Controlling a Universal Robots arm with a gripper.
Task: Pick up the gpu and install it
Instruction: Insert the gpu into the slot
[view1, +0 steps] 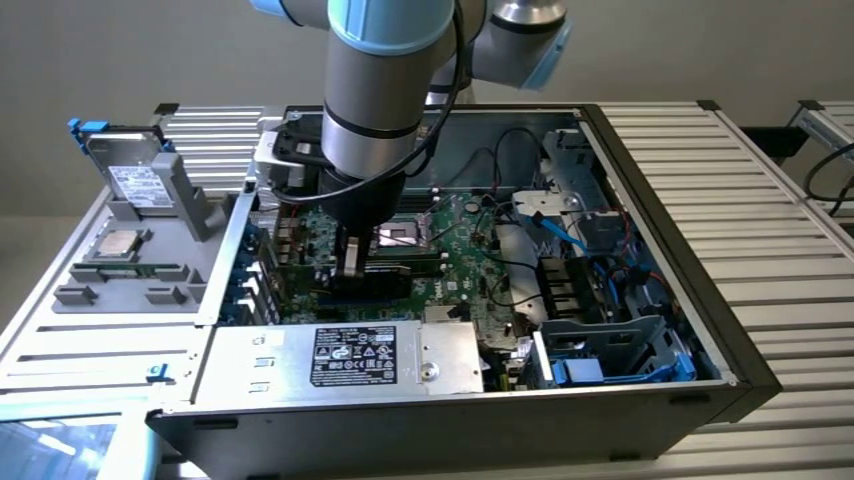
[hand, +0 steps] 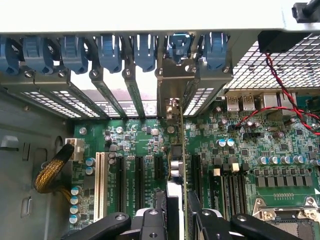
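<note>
On the exterior view's left, the grey parts tray (view1: 80, 300) lies outside the open computer case (view1: 667, 395). Over the motherboard (hand: 145, 137) the gripper (hand: 176, 212) is partly closed on the gpu (hand: 176, 150), held edge-on, its metal bracket (hand: 172, 87) meeting the rear slot openings. To seat it well, I judge the card must stay square above its expansion slot (hand: 200, 172) and be pressed straight down.

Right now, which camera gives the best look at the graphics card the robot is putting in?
The wrist view: the gpu stands edge-on between the gripper fingers, above the motherboard slots. The exterior view shows it as a sliver under the arm.
</note>
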